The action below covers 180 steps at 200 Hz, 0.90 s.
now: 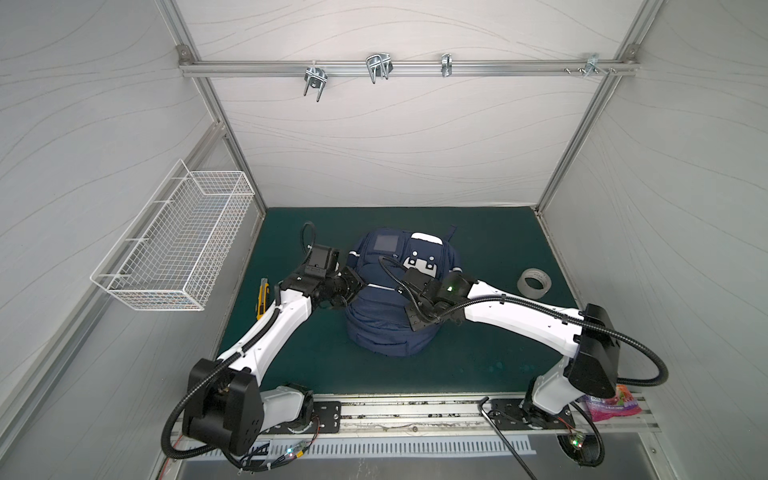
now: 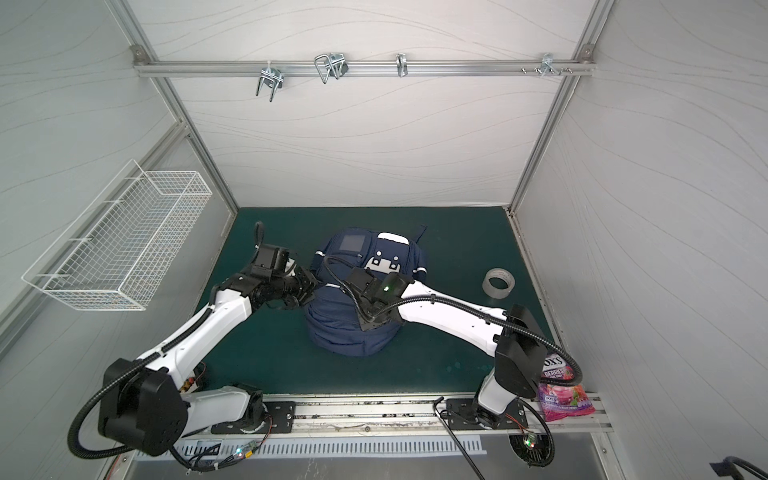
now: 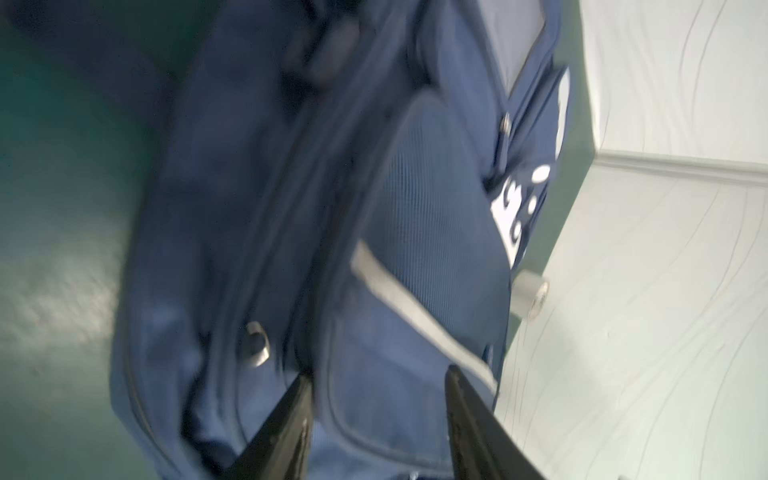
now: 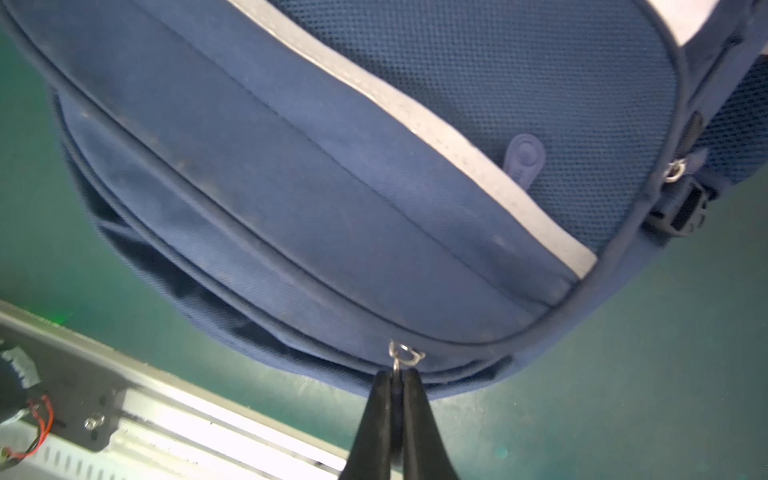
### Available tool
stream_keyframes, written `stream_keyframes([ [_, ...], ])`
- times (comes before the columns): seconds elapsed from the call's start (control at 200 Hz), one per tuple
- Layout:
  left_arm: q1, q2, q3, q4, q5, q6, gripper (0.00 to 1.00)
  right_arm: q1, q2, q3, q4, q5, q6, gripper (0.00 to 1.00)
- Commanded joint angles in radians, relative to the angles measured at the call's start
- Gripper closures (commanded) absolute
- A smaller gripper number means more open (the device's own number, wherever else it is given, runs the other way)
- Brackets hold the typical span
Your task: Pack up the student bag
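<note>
**Navy bag flat on the mat, one zip pull pinched**

Mid-worktop, well apart from every wall: the student bag [image 1: 376, 332] — a large navy blue fabric backpack with white reflective stripes and a white patch with dark dots. Lies front face up on the dark green mat of the worktop [image 1: 478, 353], patch end toward the back wall, rounded end toward the arm bases. Same lie in both top views [image 2: 340, 332].

At that near rounded edge, in the right wrist view: right pincer [image 4: 397, 384] pressed together on the small silver metal zipper pull [image 4: 402, 354]. Ring just beyond the black fingertips, tab clamped between them. Above it, the bag's seams and a pale stripe curving across the cloth [image 4: 332, 166].

Against the bag's left flank: left pincer [image 3: 378, 378], fingers apart and clamped on nothing that shows. Navy fabric [image 3: 415, 208] in the gap, a grey-white reflective stripe [image 3: 415, 311] slanting down toward one fingertip. View blurred, so contact with the cloth not to be told.

Further out:
- To the right of the bag and apart from it, a grey roll of tape [image 1: 536, 283] lying flat on the mat.
- Near the mat's left edge, a yellow-and-black utility knife [image 1: 262, 297] — partly hidden by the left arm.
- On the left wall, above the worktop, a white wire basket [image 1: 178, 257].
- On the aluminium rail at the front right, just beside the right arm's base, a pink sweet packet [image 2: 565, 401] printed with berries.
- High on the back wall, a row of silver metal hooks [image 1: 378, 68] on a rail.
</note>
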Motion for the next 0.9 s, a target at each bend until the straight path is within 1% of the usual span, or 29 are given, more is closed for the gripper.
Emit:
stream_keyframes([
  [0.0, -0.078, 0.014, -0.005, 0.060, 0.021, -0.135, 0.50, 0.007, 0.010, 0.056, -0.006, -0.060, -0.018, 1.00],
  [0.105, -0.132, 0.061, 0.034, 0.085, 0.025, -0.160, 0.51, 0.007, 0.017, 0.074, -0.008, -0.076, -0.027, 1.00],
  [0.195, -0.161, 0.093, 0.058, 0.091, 0.022, -0.179, 0.52, 0.006, 0.014, 0.081, -0.005, -0.083, -0.031, 1.00],
  [0.28, -0.169, 0.113, 0.056, 0.124, 0.014, -0.202, 0.55, 0.007, 0.007, 0.080, -0.002, -0.091, -0.033, 1.00],
  [0.32, -0.169, 0.124, 0.054, 0.145, 0.015, -0.211, 0.58, 0.007, 0.004, 0.079, -0.004, -0.090, -0.033, 1.00],
  [0.46, -0.170, 0.170, 0.101, 0.148, 0.025, -0.196, 0.73, 0.005, -0.011, 0.068, -0.025, -0.065, -0.041, 1.00],
  [0.56, -0.170, 0.177, 0.127, 0.112, 0.019, -0.164, 0.87, -0.003, -0.030, 0.058, -0.052, -0.025, -0.051, 1.00],
  [0.645, -0.168, 0.169, 0.140, 0.076, 0.011, -0.132, 1.00, -0.021, -0.055, 0.039, -0.074, 0.000, -0.061, 1.00],
  [0.76, -0.168, 0.153, 0.152, 0.013, -0.021, -0.078, 1.00, -0.064, -0.099, 0.004, -0.097, 0.024, -0.076, 1.00],
  [0.895, -0.167, 0.138, 0.153, -0.012, -0.037, -0.053, 1.00, -0.125, -0.151, -0.039, -0.122, 0.039, -0.091, 1.00],
])
